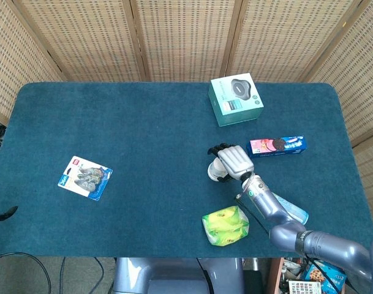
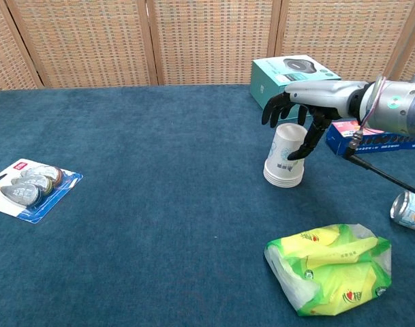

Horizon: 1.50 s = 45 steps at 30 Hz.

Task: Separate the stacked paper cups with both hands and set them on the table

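Observation:
The stack of white paper cups (image 2: 285, 163) stands upside down right of the table's middle; in the head view only its left part (image 1: 215, 174) shows under my right hand (image 1: 233, 160). My right hand (image 2: 296, 109) arches over the top of the stack, dark fingers spread past the far side and thumb reaching down beside the stack's right wall. I cannot see a firm grip. Of my left hand only a dark tip (image 1: 5, 213) shows, at the head view's left edge.
A teal box (image 2: 294, 85) stands behind the cups and a blue cookie box (image 2: 391, 139) lies to their right. A drink can (image 2: 410, 210) and a green bag (image 2: 330, 267) lie nearer the front edge. A blister pack (image 2: 26, 187) lies far left.

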Available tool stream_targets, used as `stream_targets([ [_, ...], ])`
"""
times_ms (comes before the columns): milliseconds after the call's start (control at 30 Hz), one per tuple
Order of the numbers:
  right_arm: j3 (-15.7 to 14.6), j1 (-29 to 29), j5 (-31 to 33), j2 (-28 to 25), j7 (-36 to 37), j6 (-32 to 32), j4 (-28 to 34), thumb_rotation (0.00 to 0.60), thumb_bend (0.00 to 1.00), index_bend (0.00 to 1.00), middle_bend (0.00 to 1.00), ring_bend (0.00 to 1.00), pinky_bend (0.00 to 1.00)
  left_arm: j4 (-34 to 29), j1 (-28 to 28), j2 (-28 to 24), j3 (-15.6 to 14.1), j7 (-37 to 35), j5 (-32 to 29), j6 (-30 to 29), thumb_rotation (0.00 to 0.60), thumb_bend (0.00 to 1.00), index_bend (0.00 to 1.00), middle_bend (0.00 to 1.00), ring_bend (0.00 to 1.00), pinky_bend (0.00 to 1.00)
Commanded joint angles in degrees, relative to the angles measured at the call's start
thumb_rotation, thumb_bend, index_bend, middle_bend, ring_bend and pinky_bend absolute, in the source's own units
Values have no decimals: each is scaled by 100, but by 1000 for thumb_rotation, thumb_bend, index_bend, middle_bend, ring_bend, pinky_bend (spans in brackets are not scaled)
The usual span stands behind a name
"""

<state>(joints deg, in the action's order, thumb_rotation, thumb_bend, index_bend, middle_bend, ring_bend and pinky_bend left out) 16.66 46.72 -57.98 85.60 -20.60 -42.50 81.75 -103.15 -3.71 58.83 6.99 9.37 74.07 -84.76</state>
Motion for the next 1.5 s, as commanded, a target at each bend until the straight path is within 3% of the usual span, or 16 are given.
stream_targets([
  [33, -66, 100, 107, 111, -34, -23, -142, 600, 350, 333, 407, 288, 434, 15, -3, 2, 4, -5, -22, 2, 600, 102, 0, 0, 0, 0],
  [367, -201, 177, 98, 199, 125, -166, -320, 600, 425, 498, 549, 429, 636, 45, -21, 17, 1, 22, -76, 14, 600, 102, 0, 0, 0, 0],
  [667, 79, -69, -424, -404, 1253, -464, 419, 600, 469, 514, 566, 444, 640, 199, -202, 117, 50, 113, 165, 37, 600, 101, 0, 0, 0, 0],
  [767, 432, -159, -50, -753, 1985, -306, 848, 600, 476, 520, 571, 449, 640, 543, -470, 285, 139, 61, 640, 30, 600, 101, 0, 0, 0, 0],
  [967, 635, -159, 477, -946, 2651, 109, 1056, 600, 480, 521, 570, 450, 640, 881, -887, 470, 282, -19, 1056, 183, 600, 102, 0, 0, 0, 0],
  [1033, 705, -54, 968, -840, 3044, 505, 998, 600, 481, 521, 570, 450, 640, 1143, -1319, 704, 417, -11, 1424, 353, 600, 101, 0, 0, 0, 0],
  [1233, 896, 188, 1686, -559, 3740, 1107, 876, 600, 489, 521, 571, 450, 640, 1504, -1891, 1164, 535, -30, 1774, 577, 600, 101, 0, 0, 0, 0],
  [1500, 1127, 386, 2199, -251, 4334, 1320, 731, 600, 500, 521, 571, 450, 640, 1622, -2424, 1624, 636, 264, 1798, 935, 600, 100, 0, 0, 0, 0],
])
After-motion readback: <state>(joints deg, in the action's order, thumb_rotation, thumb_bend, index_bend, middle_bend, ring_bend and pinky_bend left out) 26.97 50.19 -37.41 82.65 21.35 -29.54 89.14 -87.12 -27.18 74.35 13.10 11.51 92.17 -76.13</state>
